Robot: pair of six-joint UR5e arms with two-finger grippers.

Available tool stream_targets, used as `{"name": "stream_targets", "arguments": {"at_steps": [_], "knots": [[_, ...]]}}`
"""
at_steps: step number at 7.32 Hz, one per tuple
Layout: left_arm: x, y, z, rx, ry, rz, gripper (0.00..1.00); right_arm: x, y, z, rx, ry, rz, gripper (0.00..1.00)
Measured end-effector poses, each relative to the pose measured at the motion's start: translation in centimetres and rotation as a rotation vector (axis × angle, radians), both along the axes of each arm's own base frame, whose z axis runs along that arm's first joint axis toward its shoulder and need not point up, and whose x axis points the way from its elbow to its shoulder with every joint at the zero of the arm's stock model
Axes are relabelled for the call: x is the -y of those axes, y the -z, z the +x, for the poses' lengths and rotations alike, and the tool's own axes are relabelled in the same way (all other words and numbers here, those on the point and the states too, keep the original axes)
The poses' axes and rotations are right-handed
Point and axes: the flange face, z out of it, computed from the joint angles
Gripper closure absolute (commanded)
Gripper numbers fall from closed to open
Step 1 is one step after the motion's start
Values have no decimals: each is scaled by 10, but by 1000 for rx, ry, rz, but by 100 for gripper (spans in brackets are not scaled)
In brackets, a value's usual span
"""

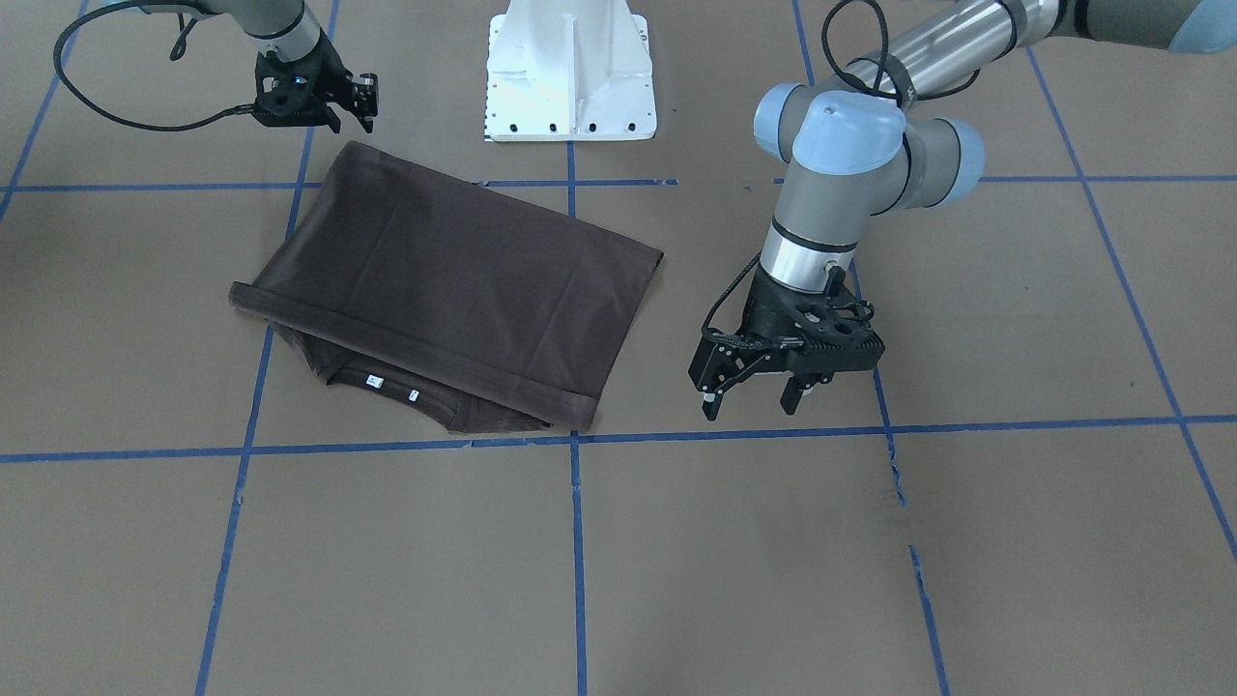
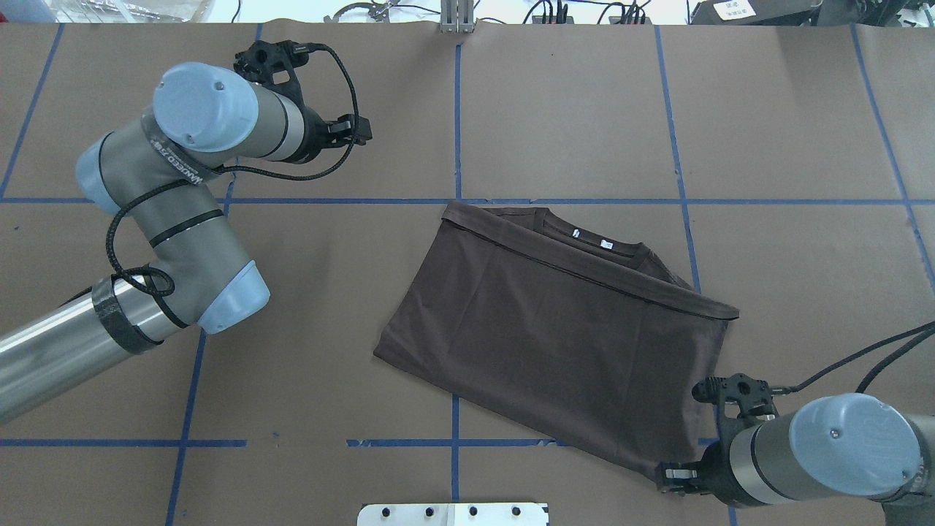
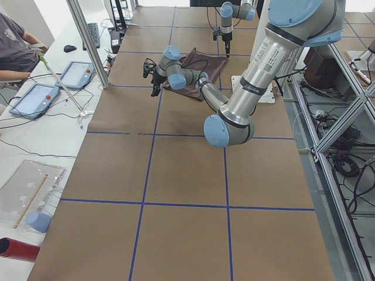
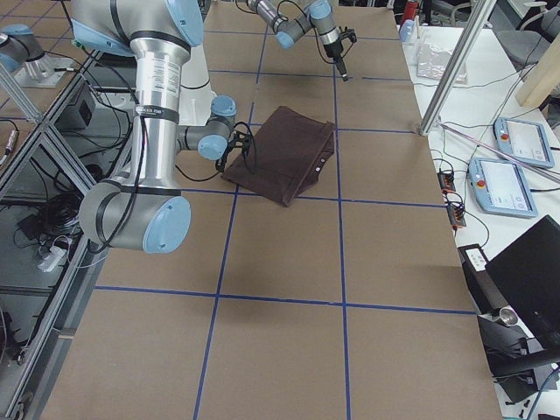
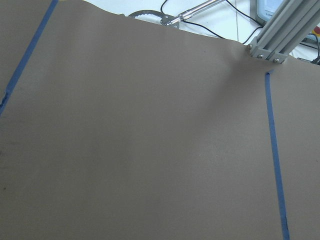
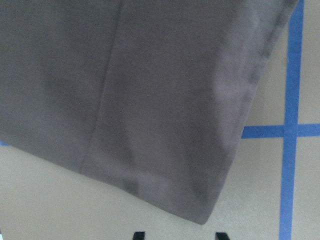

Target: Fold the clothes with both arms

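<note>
A dark brown T-shirt lies folded flat near the middle of the table, its hem laid across the collar. The print on its two white neck tags is too small to read. The left gripper hangs beside the shirt, fingers spread and empty. The right gripper is by a corner, also spread and empty.
</note>
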Motion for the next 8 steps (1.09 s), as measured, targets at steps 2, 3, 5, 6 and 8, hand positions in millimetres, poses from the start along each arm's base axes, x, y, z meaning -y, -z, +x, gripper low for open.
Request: {"name": "stream_targets", "arguments": {"at_steps": [2,3,5,6,8], "knots": [[-61,-19,45,-43,-5,-116,0,52,30,13,72,-119,21,0],[-106,-25,80,-40,9,-191,0,80,43,25,101,-182,32,0],[-177,-19,116,-2,22,-313,0,120,61,48,145,-261,37,0],[-199,-16,124,0,29,-360,0,129,67,54,159,-276,36,0],[-222,-15,137,-2,33,-411,8,136,68,59,164,-290,34,0]]}}
